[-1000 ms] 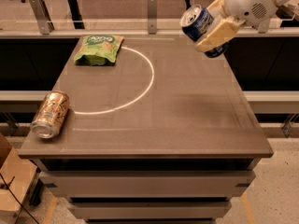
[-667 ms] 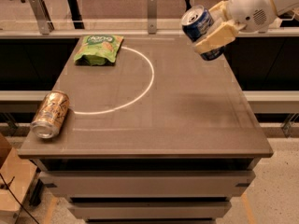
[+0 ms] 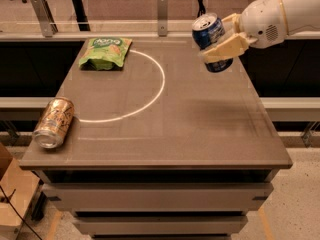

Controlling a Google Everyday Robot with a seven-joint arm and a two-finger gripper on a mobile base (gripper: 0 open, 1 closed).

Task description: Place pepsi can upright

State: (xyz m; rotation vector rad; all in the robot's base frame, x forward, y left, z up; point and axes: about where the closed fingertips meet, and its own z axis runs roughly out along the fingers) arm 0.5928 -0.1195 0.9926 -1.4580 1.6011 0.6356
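Note:
The pepsi can [image 3: 211, 38] is dark blue with a silver top. It hangs in the air above the far right part of the grey table [image 3: 200, 129], tilted with its top leaning left. My gripper [image 3: 223, 40] comes in from the upper right and is shut on the can, with one cream finger [image 3: 224, 49] across its front and the other behind it. The can is clear of the table top.
A gold can [image 3: 54, 122] lies on its side near the table's front left edge. A green chip bag [image 3: 105, 52] lies at the far left. A white arc [image 3: 159, 86] is drawn on the table top. Rails run behind the table.
The gripper with the can has tilted the can a little more upright and shifted slightly; the can stays in the air over the far right of the table.

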